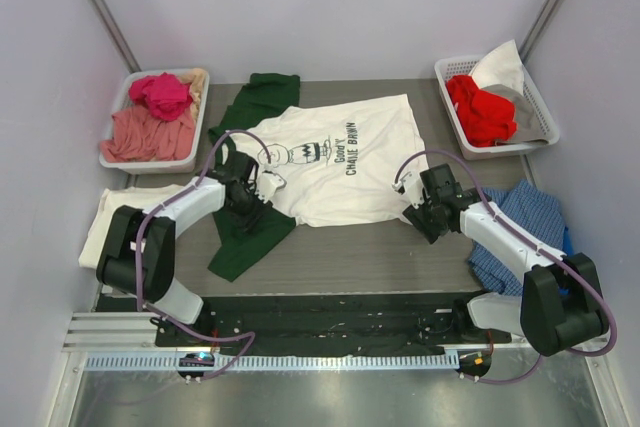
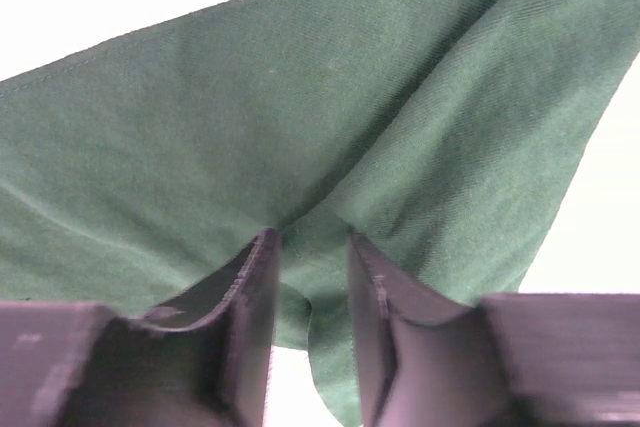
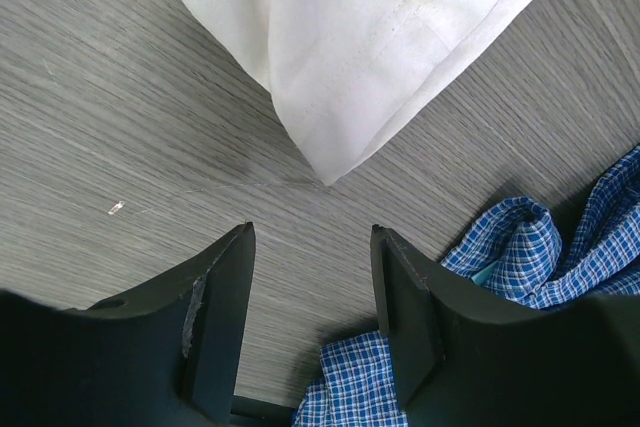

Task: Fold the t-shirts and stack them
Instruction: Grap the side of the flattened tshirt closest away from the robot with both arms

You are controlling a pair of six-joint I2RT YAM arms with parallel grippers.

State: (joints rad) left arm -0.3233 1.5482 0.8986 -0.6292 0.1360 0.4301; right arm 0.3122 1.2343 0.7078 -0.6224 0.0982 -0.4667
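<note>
The white t-shirt with black cartoon print lies spread flat mid-table. Its dark green sleeves stick out at the back left and at the front left. My left gripper is at the white shirt's left sleeve. In the left wrist view its fingers are closing on a puckered fold of green fabric. My right gripper is at the white shirt's front right corner. It stands open just above bare table, short of the white hem corner. A cream t-shirt lies at the left edge.
A grey basket at back left holds pink garments. A white basket at back right holds red and pale clothes. A blue checked cloth lies crumpled under the right arm, right beside the right fingers.
</note>
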